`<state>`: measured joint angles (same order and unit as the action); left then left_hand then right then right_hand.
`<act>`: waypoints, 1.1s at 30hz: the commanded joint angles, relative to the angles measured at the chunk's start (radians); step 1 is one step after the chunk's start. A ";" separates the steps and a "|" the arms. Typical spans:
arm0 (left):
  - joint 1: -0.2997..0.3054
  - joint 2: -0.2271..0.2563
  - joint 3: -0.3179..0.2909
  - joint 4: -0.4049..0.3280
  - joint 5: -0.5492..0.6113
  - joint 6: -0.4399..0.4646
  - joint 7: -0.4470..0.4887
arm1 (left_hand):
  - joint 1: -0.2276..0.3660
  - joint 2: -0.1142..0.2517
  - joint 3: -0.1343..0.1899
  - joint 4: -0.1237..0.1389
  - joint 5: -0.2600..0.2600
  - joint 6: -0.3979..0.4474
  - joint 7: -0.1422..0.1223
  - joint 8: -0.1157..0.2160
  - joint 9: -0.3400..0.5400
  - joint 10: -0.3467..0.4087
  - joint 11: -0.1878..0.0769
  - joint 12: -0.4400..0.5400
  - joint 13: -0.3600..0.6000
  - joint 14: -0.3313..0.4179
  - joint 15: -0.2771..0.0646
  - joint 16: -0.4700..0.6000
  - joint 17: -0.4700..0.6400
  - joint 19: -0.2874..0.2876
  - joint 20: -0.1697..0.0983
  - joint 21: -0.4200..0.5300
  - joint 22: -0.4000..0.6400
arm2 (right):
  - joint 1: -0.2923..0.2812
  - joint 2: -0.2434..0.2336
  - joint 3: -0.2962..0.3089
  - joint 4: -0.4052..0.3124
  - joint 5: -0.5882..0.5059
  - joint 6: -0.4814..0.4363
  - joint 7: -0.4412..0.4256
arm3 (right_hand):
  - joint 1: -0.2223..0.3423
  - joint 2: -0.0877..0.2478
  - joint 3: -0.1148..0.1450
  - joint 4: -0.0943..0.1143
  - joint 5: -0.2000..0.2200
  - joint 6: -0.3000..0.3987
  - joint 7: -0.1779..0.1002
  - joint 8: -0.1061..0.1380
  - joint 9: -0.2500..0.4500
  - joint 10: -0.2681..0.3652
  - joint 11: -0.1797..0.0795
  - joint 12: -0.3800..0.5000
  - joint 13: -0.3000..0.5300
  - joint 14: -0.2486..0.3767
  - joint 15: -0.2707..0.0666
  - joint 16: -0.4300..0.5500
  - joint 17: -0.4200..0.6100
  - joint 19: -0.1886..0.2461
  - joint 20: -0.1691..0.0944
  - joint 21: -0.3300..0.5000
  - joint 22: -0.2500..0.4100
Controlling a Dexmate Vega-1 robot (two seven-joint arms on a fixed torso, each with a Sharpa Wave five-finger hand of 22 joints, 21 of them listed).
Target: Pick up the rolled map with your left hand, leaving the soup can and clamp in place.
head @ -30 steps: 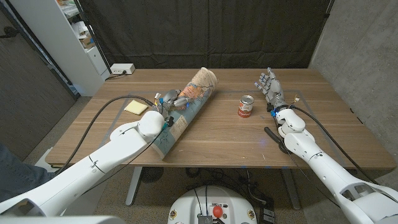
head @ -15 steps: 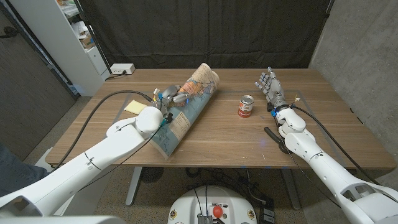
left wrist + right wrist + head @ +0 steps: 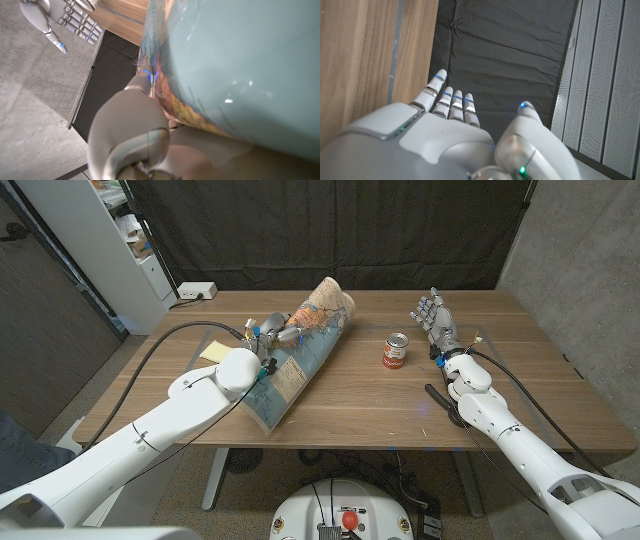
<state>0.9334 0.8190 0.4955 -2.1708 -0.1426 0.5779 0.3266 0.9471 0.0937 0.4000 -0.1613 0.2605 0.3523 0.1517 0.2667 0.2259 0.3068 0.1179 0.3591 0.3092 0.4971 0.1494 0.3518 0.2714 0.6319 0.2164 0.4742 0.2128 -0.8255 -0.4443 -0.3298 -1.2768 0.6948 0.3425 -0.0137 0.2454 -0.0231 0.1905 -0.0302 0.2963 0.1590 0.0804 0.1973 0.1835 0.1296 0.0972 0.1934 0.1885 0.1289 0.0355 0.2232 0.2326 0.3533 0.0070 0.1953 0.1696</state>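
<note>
The rolled map (image 3: 300, 352), a long tube printed in teal and tan, lies slantwise left of the table's middle. My left hand (image 3: 277, 334) grips it around its middle, and its far end tilts up. In the left wrist view my left hand (image 3: 145, 135) presses against the map's teal side (image 3: 240, 60). A red soup can (image 3: 397, 350) stands upright right of the middle. The dark clamp (image 3: 439, 396) lies by my right forearm. My right hand (image 3: 437, 320) stands beyond the can with straight, spread fingers and holds nothing; the right wrist view shows this hand (image 3: 455, 135) the same way.
A yellow pad of notes (image 3: 212, 352) lies left of the map, partly hidden by my left arm. A white power strip (image 3: 195, 291) sits at the table's (image 3: 360, 405) back left corner. A white shelf (image 3: 110, 240) stands off to the left.
My left hand has risen with the map; the map's far end now sits higher. Can, clamp and right hand have stayed put.
</note>
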 commanded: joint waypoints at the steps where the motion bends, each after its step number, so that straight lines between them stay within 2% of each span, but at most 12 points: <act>1: 0.006 0.010 -0.013 -0.012 0.002 -0.008 0.001 | 0.011 0.000 0.007 -0.003 0.010 0.006 0.021 0.004 0.002 0.011 0.001 0.006 0.003 0.009 0.003 0.000 0.002 -0.003 0.001 0.004 0.001 | -0.006 0.000 0.001 -0.013 -0.004 0.004 -0.011 | 0.005 0.001 -0.001 0.001 0.002 0.010 0.004 0.001 0.006 0.011 0.003 0.005 0.001 0.006 0.001 0.006 0.003 0.009 -0.003 0.006 0.004; 33: -0.001 0.039 -0.050 -0.053 -0.012 -0.022 -0.027 | 0.016 0.000 0.010 0.000 0.016 0.011 0.020 0.002 0.004 0.013 0.001 0.005 0.010 0.010 0.004 -0.004 0.007 -0.009 0.001 0.007 0.000 | -0.025 -0.017 0.004 -0.068 -0.016 -0.013 -0.043 | 0.009 0.004 -0.002 -0.002 0.001 0.011 0.005 0.001 0.006 0.014 0.000 0.005 0.002 0.005 0.000 0.005 0.005 0.008 -0.003 0.003 0.003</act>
<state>0.9344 0.8476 0.4574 -2.2059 -0.1528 0.5557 0.3061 0.9498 0.0964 0.3998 -0.1614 0.2672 0.3521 0.1516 0.2661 0.2255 0.3141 0.1177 0.3591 0.3136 0.5014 0.1537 0.3518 0.2767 0.6283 0.2199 0.4742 0.2128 -0.8429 -0.4554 -0.3278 -1.3263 0.6821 0.3360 -0.0468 0.2454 -0.0232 0.1906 -0.0301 0.2963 0.1626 0.0840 0.1973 0.1834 0.1360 0.0964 0.1934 0.1882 0.1288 0.0355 0.2273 0.2349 0.3547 0.0054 0.1953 0.1696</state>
